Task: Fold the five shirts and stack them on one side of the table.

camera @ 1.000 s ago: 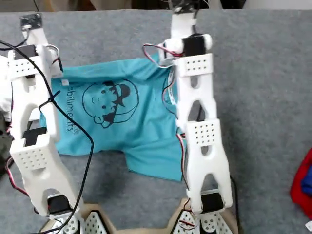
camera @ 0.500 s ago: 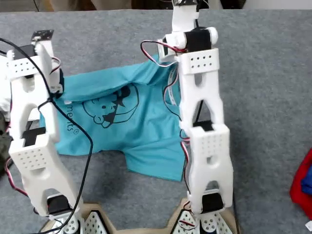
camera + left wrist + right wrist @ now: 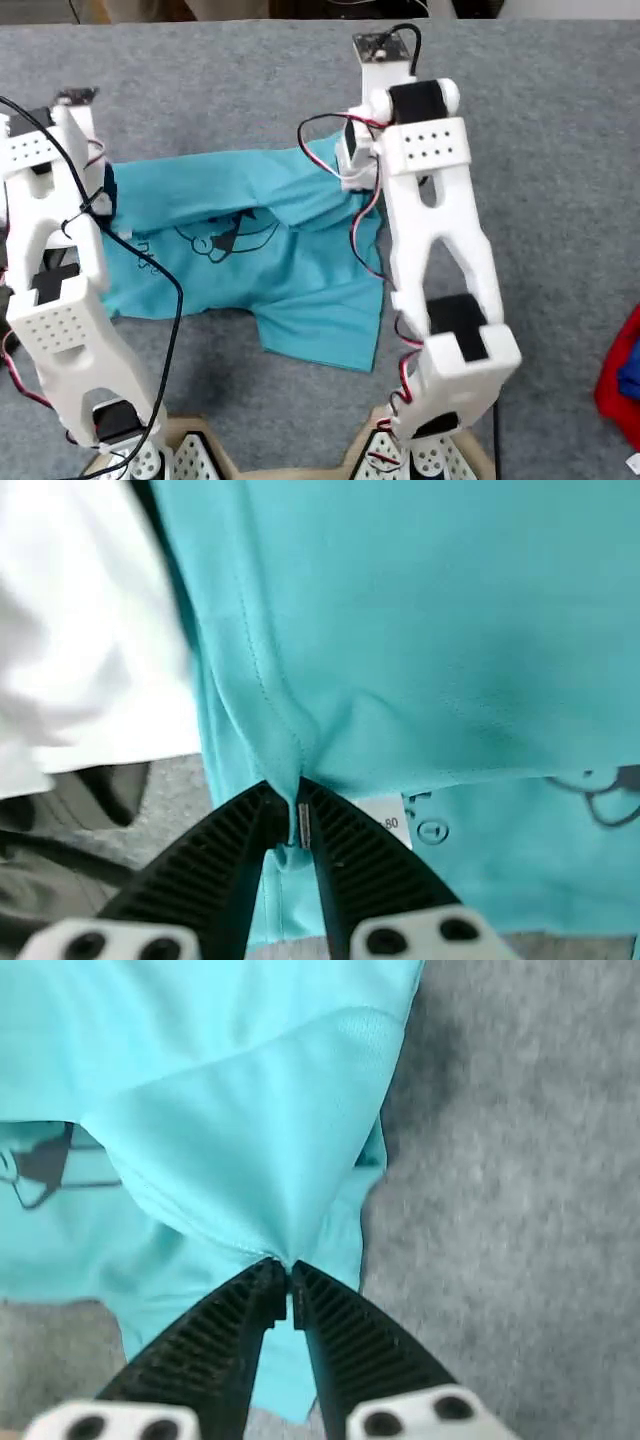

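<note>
A teal shirt [image 3: 250, 260] with a dark cartoon print lies on the grey table between the two arms, its far edge folded over toward the near side. My left gripper [image 3: 297, 815] is shut on a pinch of the teal shirt [image 3: 420, 650] at its left end [image 3: 105, 190]. My right gripper [image 3: 288, 1288] is shut on the teal shirt [image 3: 240, 1130] at its right end [image 3: 345, 165]. Both hold the folded-over edge above the printed front, which is half covered.
A red and blue garment [image 3: 622, 375] lies at the table's right edge. White cloth [image 3: 70, 630] sits beside the shirt's left end. The grey felt table [image 3: 540, 130] is bare at the right and far side. Cables [image 3: 150, 270] hang off the left arm.
Both grippers have drawn the shirt's far edge toward the near side, folding it over the print. The arms have pulled back and the print is now half covered.
</note>
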